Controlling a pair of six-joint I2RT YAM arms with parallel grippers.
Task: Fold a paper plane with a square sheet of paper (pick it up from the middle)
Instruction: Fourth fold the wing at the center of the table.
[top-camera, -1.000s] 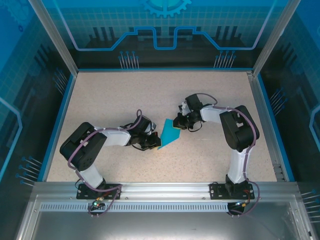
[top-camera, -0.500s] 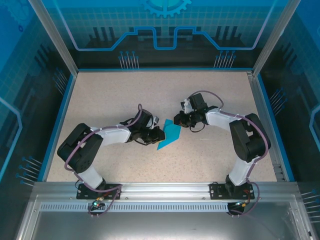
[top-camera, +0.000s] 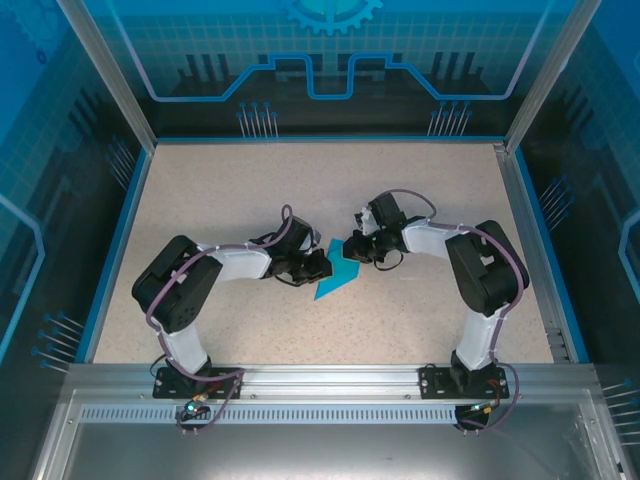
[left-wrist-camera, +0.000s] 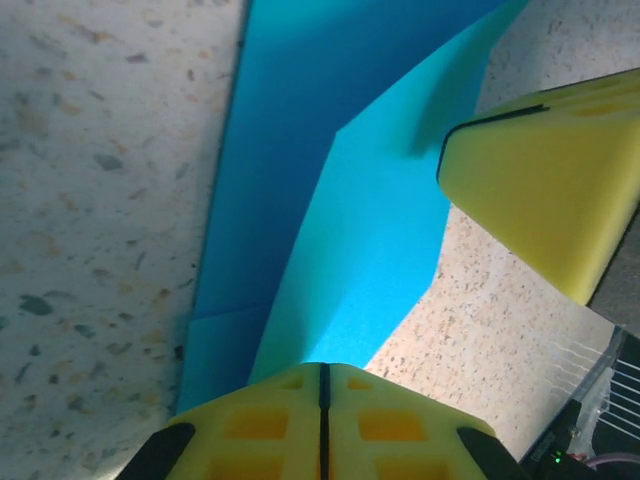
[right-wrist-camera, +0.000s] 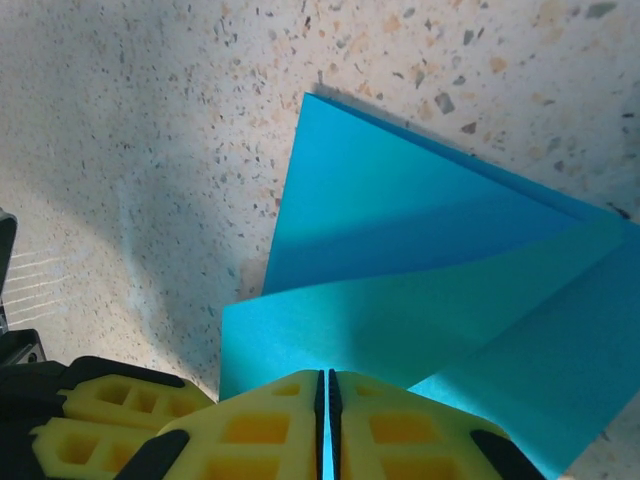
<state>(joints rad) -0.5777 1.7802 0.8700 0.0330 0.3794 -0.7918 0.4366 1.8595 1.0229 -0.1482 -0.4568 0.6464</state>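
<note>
The left gripper is still closing and the right gripper has its yellow pads slightly apart, at opposite sides of the partly folded square sheet of paper (top-camera: 334, 281). It sits mid-table on the speckled beige tabletop (top-camera: 220, 190), inside a booth with blue printed walls (top-camera: 330, 60).

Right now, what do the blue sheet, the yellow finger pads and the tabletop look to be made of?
Blue sheet: thin matte paper, most likely; it holds sharp creases and flat folded flaps.
Yellow finger pads: matte foam or soft rubber, moulded with square pockets; which one is unclear.
Tabletop: hard, matte, beige with dark specks, like stone-look laminate or composite.
</note>
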